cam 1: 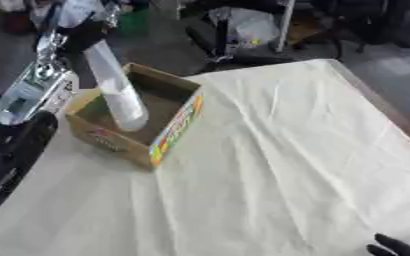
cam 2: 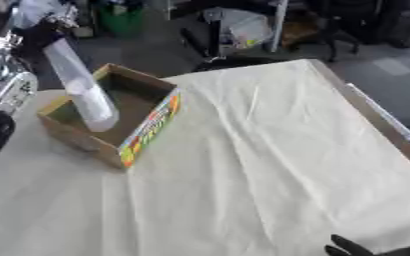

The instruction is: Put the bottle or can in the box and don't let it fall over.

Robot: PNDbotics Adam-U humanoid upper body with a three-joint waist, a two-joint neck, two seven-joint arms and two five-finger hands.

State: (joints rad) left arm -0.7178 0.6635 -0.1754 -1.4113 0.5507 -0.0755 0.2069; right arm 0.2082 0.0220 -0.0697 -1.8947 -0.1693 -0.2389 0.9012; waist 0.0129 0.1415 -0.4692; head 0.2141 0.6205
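In the left eye view we see a pale, translucent bottle (cam 1: 117, 87) held above an open cardboard box (cam 1: 169, 132) with a colourful printed side. The bottle's long axis is tilted: its top points up and toward the far left, and its rounded base points down and to the right, into the box's opening. We cannot tell whether the base touches the box floor. The left hand (cam 1: 79, 31) grips the bottle at its upper end, dark fingers wrapped round it, with the silver and black arm running down the left edge. The box sits on a bench (cam 1: 287, 150) covered by a wrinkled cream cloth. At the lower right corner the dark fingers of the right hand (cam 1: 392, 247) rise, spread apart and holding nothing.

In the right eye view the bottle (cam 2: 82, 92) leans the same way over the box (cam 2: 143, 135), base low inside the near left part. The right hand (cam 2: 348, 248) shows only as fingertips at the bottom edge.
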